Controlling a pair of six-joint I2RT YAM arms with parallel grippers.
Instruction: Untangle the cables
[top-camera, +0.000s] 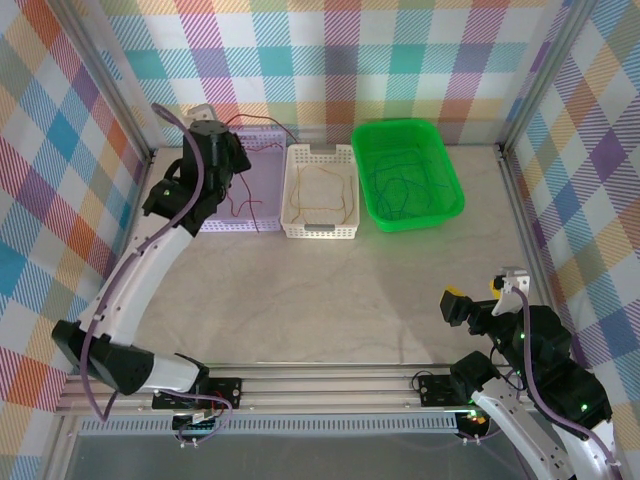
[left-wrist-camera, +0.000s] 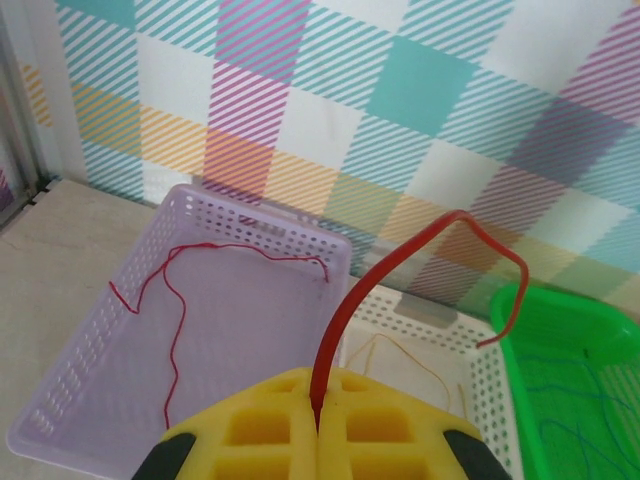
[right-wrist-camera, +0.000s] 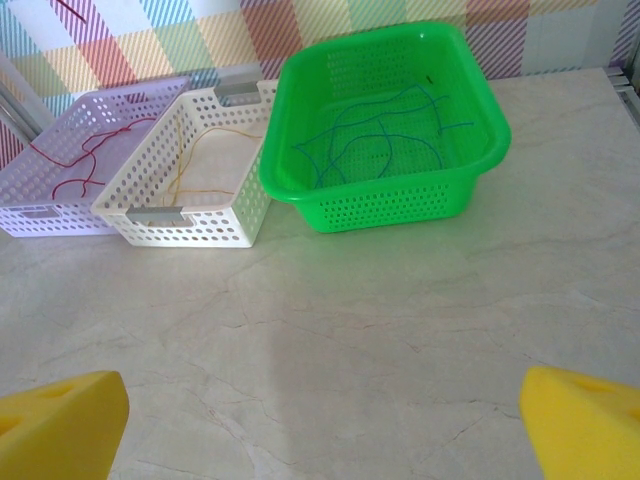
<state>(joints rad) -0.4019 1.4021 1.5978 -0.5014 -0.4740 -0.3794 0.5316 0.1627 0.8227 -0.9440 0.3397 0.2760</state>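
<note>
Seen from above, three baskets stand in a row at the 12 o'clock edge of the tabletop (top-camera: 350, 300). A lilac basket (top-camera: 265, 175) is at 11 o'clock, a white basket (top-camera: 320, 232) touches it at 12, and a green basket (top-camera: 412, 222) stands just beside that at 1 o'clock.

The left end effector (top-camera: 215, 140) hangs over the lilac basket. In its wrist view the yellow pads (left-wrist-camera: 260, 430) are pressed together on a red cable (left-wrist-camera: 400, 250). The cable rises from between them and arches toward 2 o'clock, and its free end droops in front of where the white and green baskets meet.

A second red cable (left-wrist-camera: 175, 330) lies loosely curled on the lilac basket's floor. A yellow cable (top-camera: 322, 190) loops inside the white basket, and blue cables (right-wrist-camera: 370, 140) curl in the green one.

The right end effector (top-camera: 478, 297) sits at 5 o'clock, well apart from the baskets. Its fingers are spread wide with nothing between them.
</note>
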